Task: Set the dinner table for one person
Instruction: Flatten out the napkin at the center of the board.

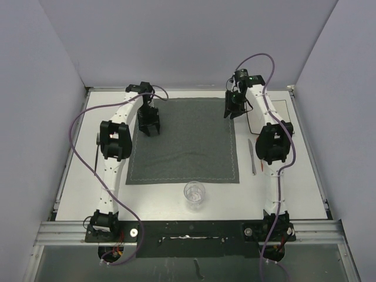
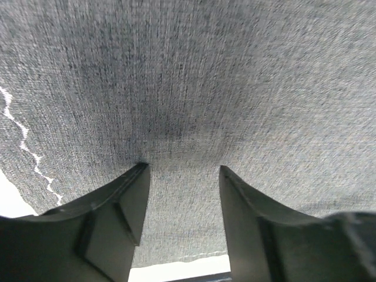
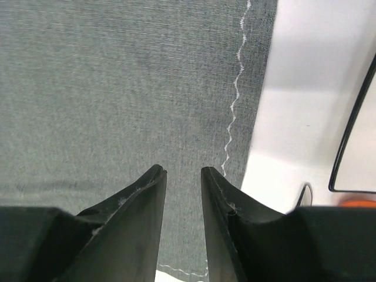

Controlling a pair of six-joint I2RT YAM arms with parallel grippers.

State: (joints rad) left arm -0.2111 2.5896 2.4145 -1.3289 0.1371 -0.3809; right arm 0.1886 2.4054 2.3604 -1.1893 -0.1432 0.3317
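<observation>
The dinner table (image 1: 294, 176) is a wide white top with a dark grey stitched placemat (image 1: 188, 147) laid flat in its middle. My left gripper (image 1: 150, 130) hangs low over the mat's far left part. In the left wrist view its jaws (image 2: 183, 167) stand open, with only cloth (image 2: 188, 70) under the gap. My right gripper (image 1: 230, 111) is over the mat's far right corner. Its jaws (image 3: 183, 170) are narrowly open well above the cloth (image 3: 117, 88), beside the stitched edge, and hold nothing.
A clear glass (image 1: 194, 194) stands just in front of the mat's near edge. A knife (image 1: 252, 155) lies right of the mat by the right arm. A white square plate (image 1: 283, 111) sits at the far right. A thin metal utensil (image 1: 97, 141) lies left, partly behind the left arm.
</observation>
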